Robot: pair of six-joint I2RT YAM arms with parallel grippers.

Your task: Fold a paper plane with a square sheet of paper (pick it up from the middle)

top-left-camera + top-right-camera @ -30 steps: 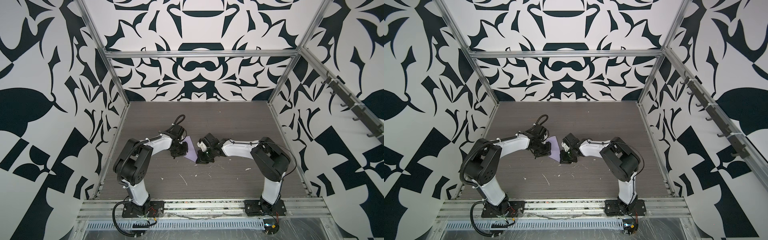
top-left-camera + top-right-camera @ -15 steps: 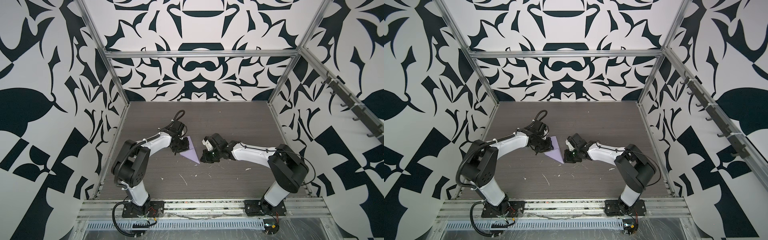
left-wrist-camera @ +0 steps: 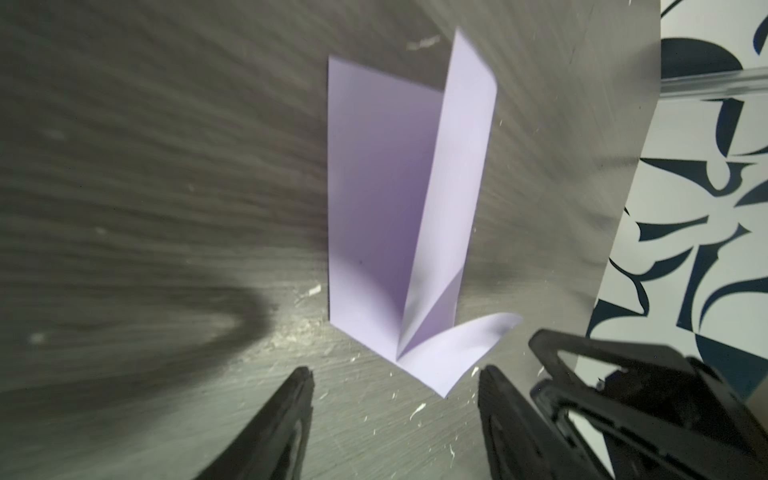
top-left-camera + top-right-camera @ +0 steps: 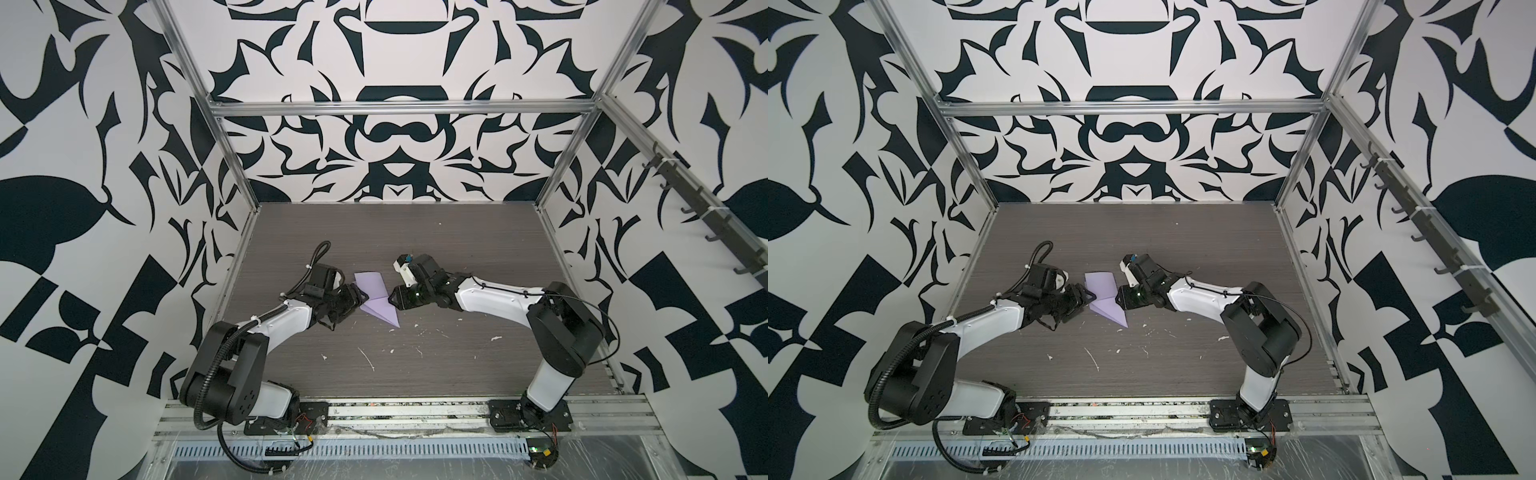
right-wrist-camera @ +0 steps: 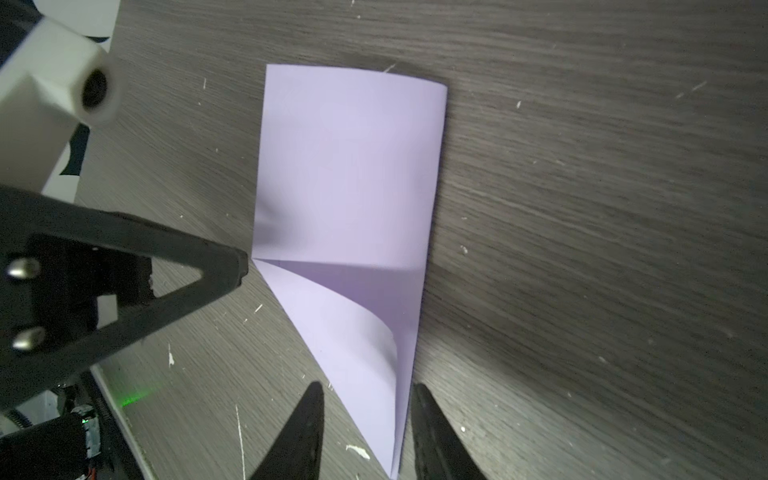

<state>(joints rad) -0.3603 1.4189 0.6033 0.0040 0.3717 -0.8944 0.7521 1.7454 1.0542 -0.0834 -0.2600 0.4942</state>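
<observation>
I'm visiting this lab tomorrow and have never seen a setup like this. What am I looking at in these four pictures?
This is a two-armed robot: a left arm and a right arm are mounted at the near edge of a grey table, inside a booth with black-and-white patterned walls. Each arm ends in a two-fingered gripper.

Two pictures come from a camera head up above and show nearly the same view of the whole scene. The other two come from cameras on the arms' wrists, looking out past the fingers.

On the table lies a lilac sheet of paper. It is partly folded, with one end narrowing to a point and a flap lifting up. Small white flecks are scattered nearer the arms' bases.

The left gripper and right gripper sit on either side of the paper with their jaws apart. Neither holds it.
</observation>
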